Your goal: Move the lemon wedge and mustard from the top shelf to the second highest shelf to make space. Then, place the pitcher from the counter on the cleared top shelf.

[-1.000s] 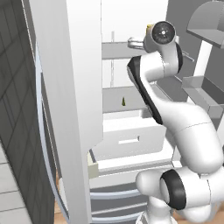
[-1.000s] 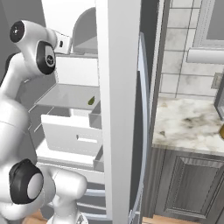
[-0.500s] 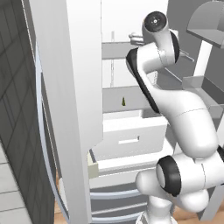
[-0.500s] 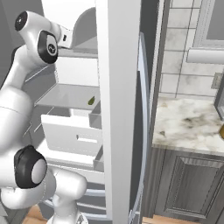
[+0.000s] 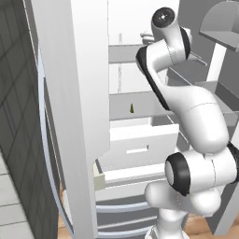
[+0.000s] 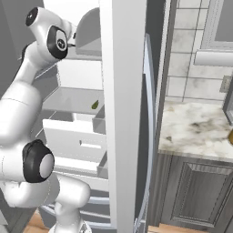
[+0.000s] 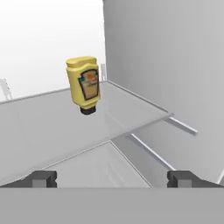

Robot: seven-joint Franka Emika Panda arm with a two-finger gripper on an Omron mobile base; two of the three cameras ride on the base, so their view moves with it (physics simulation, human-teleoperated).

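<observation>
The fridge stands open, its tall white door nearest the base in both base views, and the white arm reaches up into it toward the top shelf. To the right, past the door, lies the counter; the pitcher is not clear in these views.

The second highest shelf sits below the top one, above a white drawer. The lemon wedge already rests on it, a tiny dark point toward the front.

In the hand view the mustard stands on the top shelf, ahead and a little left of centre, well apart from the hand. The hand is spread fully wide and carries nothing; its two dark tips show low in that view.

Risks, by my judgement:
- The arm is folded tight inside the fridge. A careless swing could strike the shelf edge or the right wall.
- The bottle appears to balance on its small dark cap, so it looks top-heavy. One finger touching first would likely topple it or push it toward the far wall.
- A grip too high or off-centre on the smooth body could let it slip during the lowering.
- Setting it down close to the wedge could knock that small piece off the shelf front.
</observation>
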